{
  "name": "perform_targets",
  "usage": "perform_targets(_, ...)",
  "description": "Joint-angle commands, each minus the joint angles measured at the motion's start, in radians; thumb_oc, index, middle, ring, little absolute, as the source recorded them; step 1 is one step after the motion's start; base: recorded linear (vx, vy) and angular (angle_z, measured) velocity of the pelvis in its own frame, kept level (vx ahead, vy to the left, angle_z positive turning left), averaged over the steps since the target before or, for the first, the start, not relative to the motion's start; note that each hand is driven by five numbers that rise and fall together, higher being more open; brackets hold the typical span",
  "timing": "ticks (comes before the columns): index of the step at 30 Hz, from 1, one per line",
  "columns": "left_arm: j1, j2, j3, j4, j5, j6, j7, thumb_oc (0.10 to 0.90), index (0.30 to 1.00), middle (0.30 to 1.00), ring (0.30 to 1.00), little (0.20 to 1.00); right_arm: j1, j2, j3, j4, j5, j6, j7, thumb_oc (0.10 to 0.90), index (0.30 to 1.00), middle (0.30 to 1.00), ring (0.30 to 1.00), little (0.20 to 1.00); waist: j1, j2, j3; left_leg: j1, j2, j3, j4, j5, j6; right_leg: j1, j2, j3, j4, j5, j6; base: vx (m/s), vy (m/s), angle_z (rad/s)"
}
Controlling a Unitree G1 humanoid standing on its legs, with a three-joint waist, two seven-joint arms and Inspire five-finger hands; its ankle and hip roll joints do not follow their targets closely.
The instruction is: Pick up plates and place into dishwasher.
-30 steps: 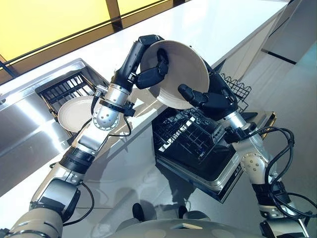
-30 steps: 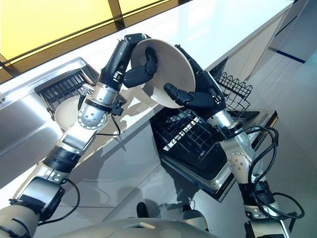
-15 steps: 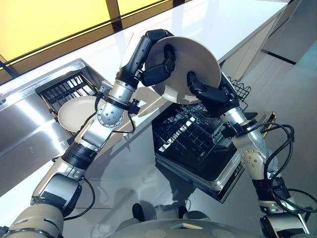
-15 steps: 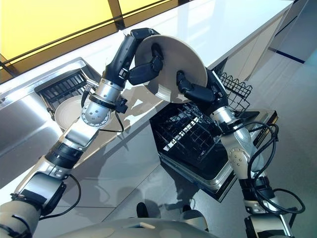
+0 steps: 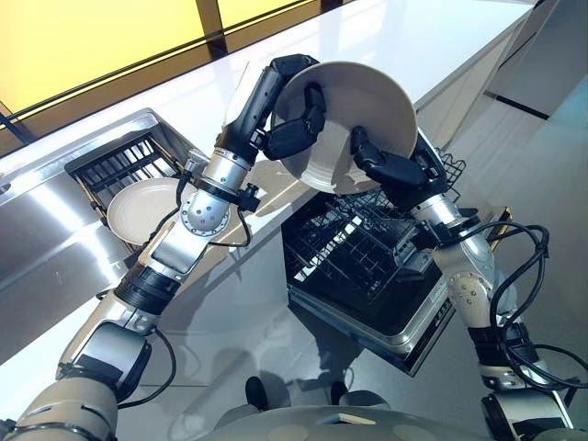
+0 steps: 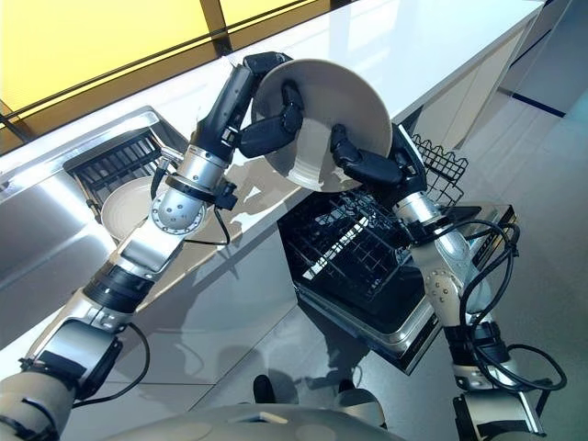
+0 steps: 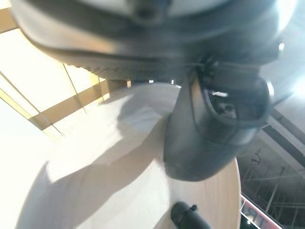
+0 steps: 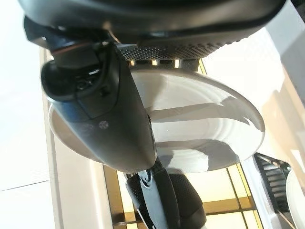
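A cream plate [image 5: 354, 115] is held tilted in the air above the counter's edge, over the open dishwasher's dark lower rack [image 5: 344, 253]. My left hand [image 5: 292, 129] grips its left rim, thumb across the face [image 7: 209, 124]. My right hand [image 5: 386, 170] holds the plate's lower right rim, its thumb [image 8: 109, 114] lying over the plate [image 8: 200, 129]. A second cream plate [image 5: 140, 209] lies in the sink rack at left.
The white countertop [image 5: 395, 37] runs behind the plate. A steel sink [image 5: 55, 220] with a dark dish rack [image 5: 119, 165] is at left. The dishwasher door [image 5: 413, 322] hangs open over the grey floor, with an upper wire basket [image 5: 446, 170] at right.
Both hands have hardly moved the plate. The right hand has closed on the plate's lower right rim.
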Motion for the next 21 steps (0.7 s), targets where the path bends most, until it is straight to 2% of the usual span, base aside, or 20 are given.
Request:
perform_targets(1, -0.123, 0.021, 0.079, -0.063, -0.081, -0.073, -0.018, 0.8, 0.9, 0.9, 0.9, 0.9, -0.043, -0.014, 0.006, -0.099, 0.051, -0.097, 0.076, 0.1, 0.3, 0.3, 0.3, 0.2, 0.025, -0.014, -0.089, 0.083, -0.049, -0.036, 0.002, -0.142, 0.001, -0.055, 0.008, -0.027, 0.003, 0.072, 0.048, 0.0, 0.0, 0.0)
perform_targets(6, -0.063, 0.046, 0.115, -0.118, -0.168, -0.056, -0.141, 0.8, 0.9, 0.9, 0.9, 0.9, -0.011, -0.022, -0.016, -0.101, 0.041, -0.113, 0.07, 0.1, 0.3, 0.3, 0.3, 0.2, 0.043, -0.012, -0.088, 0.08, -0.052, -0.049, 0.002, -0.142, 0.002, -0.052, 0.004, -0.041, 0.003, 0.071, 0.049, 0.0, -0.003, 0.01)
perform_targets(9, -0.013, 0.074, 0.151, -0.157, -0.175, -0.056, -0.173, 0.8, 0.9, 0.9, 0.9, 0.9, 0.021, -0.028, -0.033, -0.108, 0.036, -0.134, 0.058, 0.1, 0.3, 0.3, 0.3, 0.2, 0.056, -0.012, -0.086, 0.078, -0.055, -0.059, 0.002, -0.141, 0.002, -0.05, 0.0, -0.052, 0.003, 0.071, 0.05, 0.01, -0.019, 0.08)
perform_targets(12, 0.043, 0.102, 0.199, -0.183, -0.172, -0.08, -0.193, 0.8, 0.9, 0.9, 0.9, 0.9, 0.045, -0.037, -0.059, -0.114, 0.044, -0.155, 0.055, 0.1, 0.3, 0.3, 0.3, 0.2, 0.069, -0.013, -0.084, 0.076, -0.057, -0.069, 0.002, -0.141, 0.002, -0.048, -0.003, -0.061, 0.003, 0.07, 0.051, 0.0, -0.019, 0.11)
perform_targets(15, 0.1, 0.133, 0.264, -0.202, -0.128, -0.141, -0.147, 0.8, 0.9, 0.9, 0.9, 0.9, 0.073, -0.039, -0.082, -0.122, 0.052, -0.16, 0.056, 0.1, 0.3, 0.3, 0.3, 0.2, 0.081, -0.014, -0.085, 0.073, -0.058, -0.078, 0.002, -0.14, 0.002, -0.048, -0.006, -0.069, 0.003, 0.069, 0.052, 0.0, -0.017, 0.07)
perform_targets(21, 0.238, 0.146, 0.402, -0.238, -0.243, -0.172, -0.21, 0.8, 0.9, 0.9, 0.9, 0.9, 0.138, -0.028, -0.124, -0.128, 0.05, -0.183, 0.05, 0.1, 0.3, 0.3, 0.3, 0.2, 0.101, -0.013, -0.086, 0.07, -0.055, -0.087, 0.002, -0.136, 0.0, -0.047, -0.012, -0.085, 0.003, 0.068, 0.053, 0.01, -0.019, 0.12)
